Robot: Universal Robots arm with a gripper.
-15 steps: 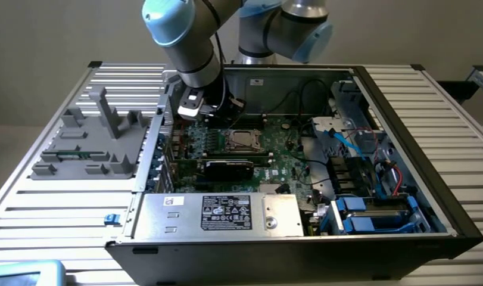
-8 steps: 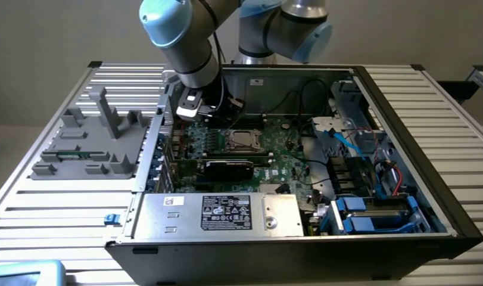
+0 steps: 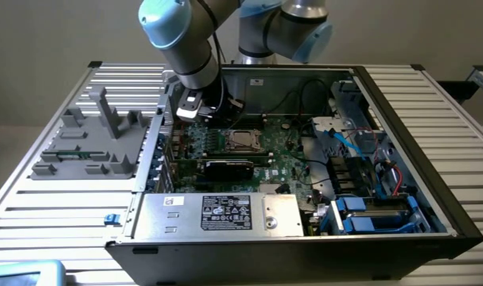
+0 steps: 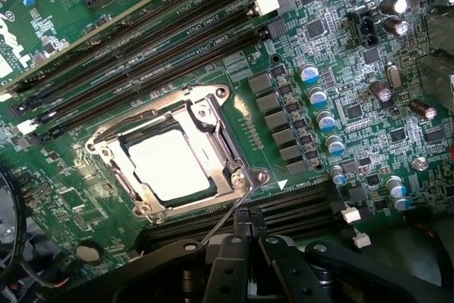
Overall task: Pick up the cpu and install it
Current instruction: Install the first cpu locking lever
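already the cpu (image 4: 170, 166) sits in the socket (image 4: 207, 116).

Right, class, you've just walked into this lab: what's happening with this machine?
A robot arm is reaching into an open computer case, above the motherboard. The cpu already lies in its socket, inside the metal frame. The hand is shut with no chip in it. It hovers beside the socket, close to the thin wire lever.
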